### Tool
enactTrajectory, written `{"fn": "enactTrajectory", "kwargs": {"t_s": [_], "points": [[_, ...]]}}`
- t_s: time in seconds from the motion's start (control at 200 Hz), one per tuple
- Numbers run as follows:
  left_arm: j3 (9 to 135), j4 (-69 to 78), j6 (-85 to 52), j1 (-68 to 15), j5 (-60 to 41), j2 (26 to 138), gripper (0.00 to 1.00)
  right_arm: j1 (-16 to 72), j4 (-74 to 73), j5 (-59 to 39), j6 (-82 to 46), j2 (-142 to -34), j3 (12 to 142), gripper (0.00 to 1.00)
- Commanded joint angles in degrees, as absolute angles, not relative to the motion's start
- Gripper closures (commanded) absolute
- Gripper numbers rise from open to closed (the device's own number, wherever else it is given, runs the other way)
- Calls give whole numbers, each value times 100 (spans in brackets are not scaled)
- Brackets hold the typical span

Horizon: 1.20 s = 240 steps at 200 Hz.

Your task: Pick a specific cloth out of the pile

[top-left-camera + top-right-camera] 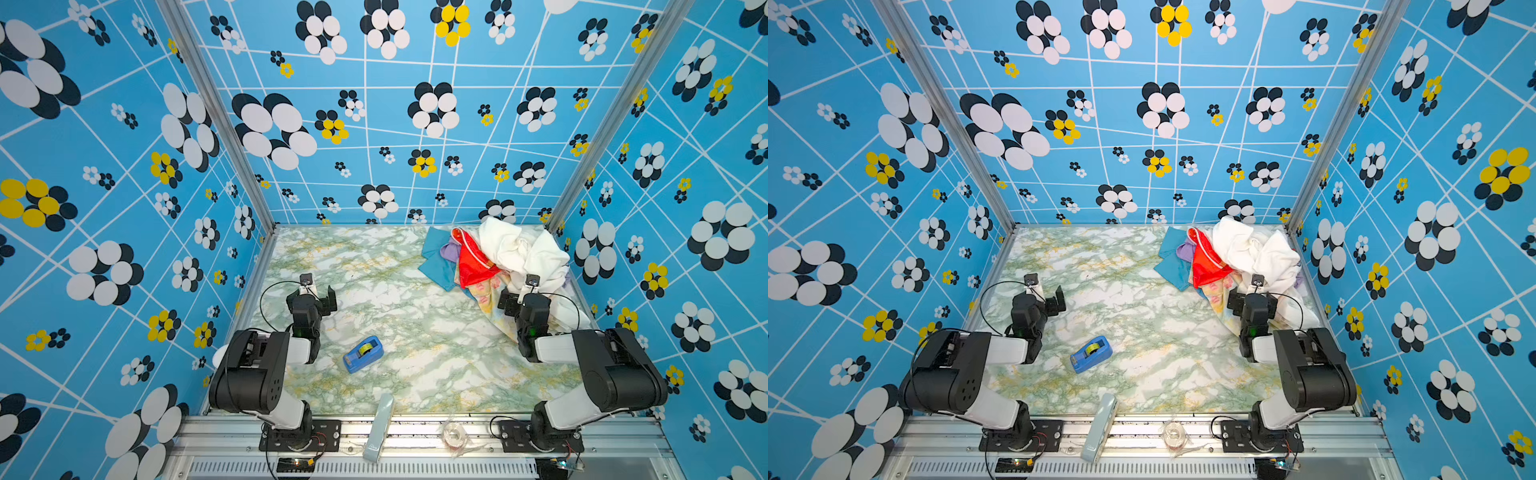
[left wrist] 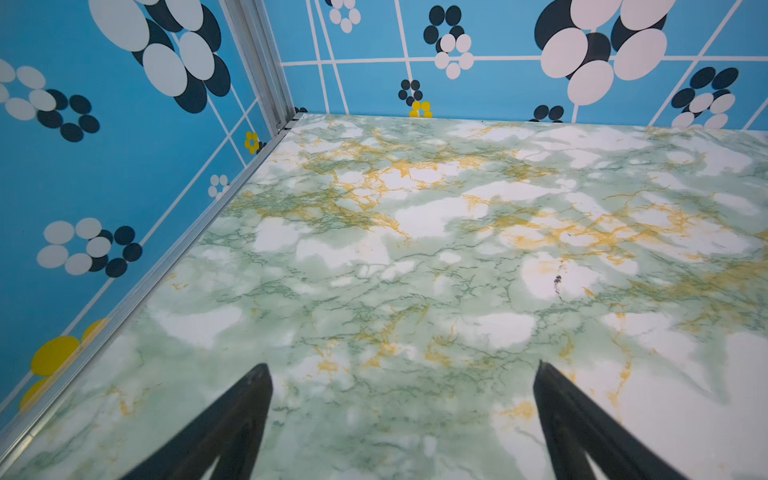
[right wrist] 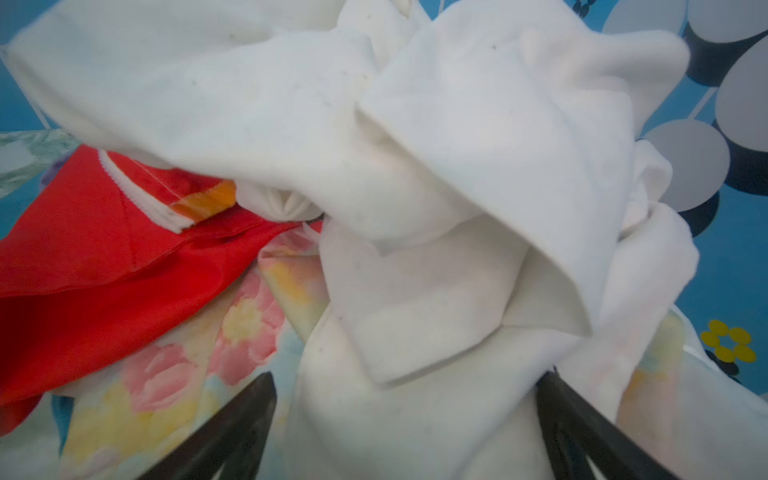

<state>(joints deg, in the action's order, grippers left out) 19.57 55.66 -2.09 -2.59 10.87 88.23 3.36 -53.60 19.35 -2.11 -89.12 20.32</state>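
The pile [image 1: 498,257] [image 1: 1233,257] lies in the back right corner of the marble table. The cloth [image 1: 489,297] [image 1: 1219,300], pale yellow with pink flowers, spreads flat under the red cloth [image 1: 473,264] and the bulky white cloth [image 1: 523,249]. In the right wrist view the cloth [image 3: 166,386] shows beside the red cloth [image 3: 83,270]. My right gripper [image 3: 405,374] [image 1: 523,293] is open, its jaws either side of a fold of the white cloth [image 3: 436,166]. My left gripper [image 2: 401,365] [image 1: 311,293] is open over bare table, far from the pile.
Teal [image 1: 436,257] and lilac [image 1: 451,251] cloths lie at the pile's left side. A blue tape dispenser [image 1: 363,353] [image 1: 1091,353] sits mid-table. A pale grey-blue object [image 1: 380,428] and a clear tape roll [image 1: 453,434] rest on the front rail. Patterned walls enclose three sides.
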Motion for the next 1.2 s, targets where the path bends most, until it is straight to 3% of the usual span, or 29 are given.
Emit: {"fn": "enactTrajectory", "kwargs": {"t_s": [0.0,0.21,1.195], "points": [[2061,5504,-212,-237,1039,8868,1,364,-5423,1895,-224,-8899,2119,1],[2185,5262,-18,-185,288,8868,1,335,-5364,1823,-246,-8887,2137,1],[2174,5294,-29,-176,306,8851,1,327,-5403,1828,-237,-8903,2123,1]]}}
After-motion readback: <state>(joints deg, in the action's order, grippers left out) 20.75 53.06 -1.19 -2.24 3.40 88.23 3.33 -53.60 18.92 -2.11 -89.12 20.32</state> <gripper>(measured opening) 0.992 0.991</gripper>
